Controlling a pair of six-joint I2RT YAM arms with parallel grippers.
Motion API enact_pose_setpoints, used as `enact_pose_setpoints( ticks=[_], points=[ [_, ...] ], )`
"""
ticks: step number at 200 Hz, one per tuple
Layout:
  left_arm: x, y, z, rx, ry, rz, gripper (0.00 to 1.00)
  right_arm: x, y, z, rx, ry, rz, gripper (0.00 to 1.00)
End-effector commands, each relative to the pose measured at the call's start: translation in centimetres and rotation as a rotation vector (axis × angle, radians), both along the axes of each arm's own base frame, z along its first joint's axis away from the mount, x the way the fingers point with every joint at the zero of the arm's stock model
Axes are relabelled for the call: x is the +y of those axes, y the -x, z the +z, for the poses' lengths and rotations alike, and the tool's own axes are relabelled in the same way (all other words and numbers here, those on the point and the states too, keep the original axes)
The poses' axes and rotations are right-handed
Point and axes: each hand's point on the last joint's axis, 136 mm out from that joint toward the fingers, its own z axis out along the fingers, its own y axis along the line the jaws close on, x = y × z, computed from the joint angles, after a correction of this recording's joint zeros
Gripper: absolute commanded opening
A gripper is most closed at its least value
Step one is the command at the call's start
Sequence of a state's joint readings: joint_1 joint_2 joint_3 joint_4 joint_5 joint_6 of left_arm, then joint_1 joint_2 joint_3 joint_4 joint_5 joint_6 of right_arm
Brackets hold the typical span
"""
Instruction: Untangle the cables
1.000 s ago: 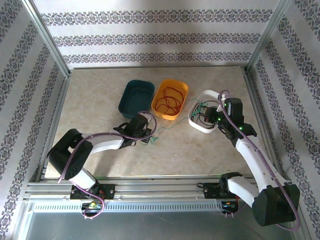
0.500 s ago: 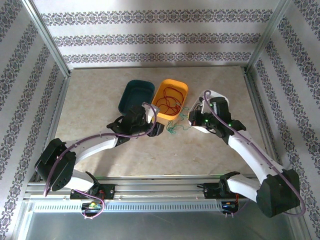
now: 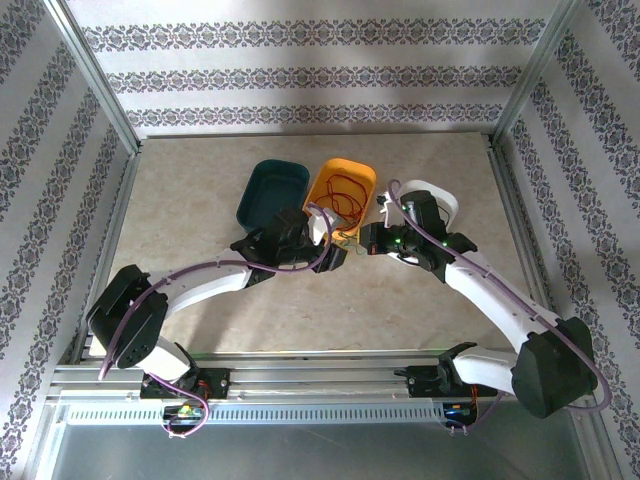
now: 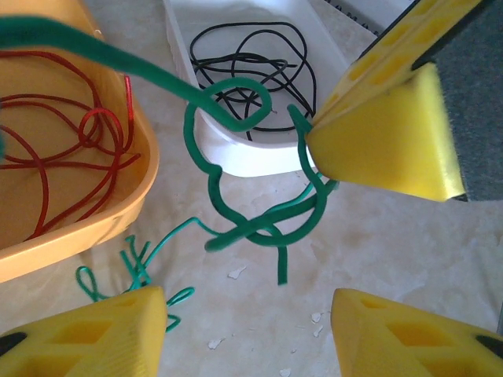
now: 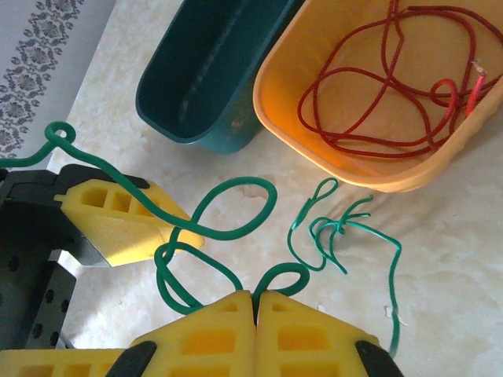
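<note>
Near the orange tray [image 5: 279, 94], the right claw [image 5: 253, 302] pinches the green cable [image 4: 102, 52], strung sideways toward the open left claw [image 4: 247, 302].

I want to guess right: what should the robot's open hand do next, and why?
Probably the left gripper should ease forward and close on the green cable: its jaws stand open near the loop, while the right gripper pinches it.
</note>
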State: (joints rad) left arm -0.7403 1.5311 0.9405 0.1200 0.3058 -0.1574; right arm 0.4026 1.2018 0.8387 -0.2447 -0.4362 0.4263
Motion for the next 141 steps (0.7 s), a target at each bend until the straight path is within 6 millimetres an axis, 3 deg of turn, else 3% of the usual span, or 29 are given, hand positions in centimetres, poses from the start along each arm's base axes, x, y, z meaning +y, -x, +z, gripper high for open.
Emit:
enact_pose_setpoints(
  ticks=[1, 54, 100, 112, 141],
  points=[
    [-0.6, -1.0, 3.2, -0.075, 0.086, 0.015, 0.56, 0.6, 0.3, 1.2, -0.037, 0.005, 0.052, 0.01],
    [1.3, -2.5, 7.4, -0.035, 0.341, 0.067, 0.59, 0.8, 0.7, 0.6, -0.027, 0.014, 0.079, 0.01],
    [0.7, -4.1, 7.1, -0.019, 0.373, 0.083, 0.56, 1.6, 1.0, 1.1, -0.043, 0.008, 0.113, 0.01],
    [0.4, -4.5, 7.2, -0.017, 0.394, 0.083, 0.49, 1.9, 1.1, 1.0, -0.04, 0.005, 0.123, 0.01],
    [0.1, -5.4, 7.8, -0.023, 0.428, 0.103, 0.13, 2.0, 1.1, 0.8, -0.038, 0.01, 0.118, 0.01]
  ],
)
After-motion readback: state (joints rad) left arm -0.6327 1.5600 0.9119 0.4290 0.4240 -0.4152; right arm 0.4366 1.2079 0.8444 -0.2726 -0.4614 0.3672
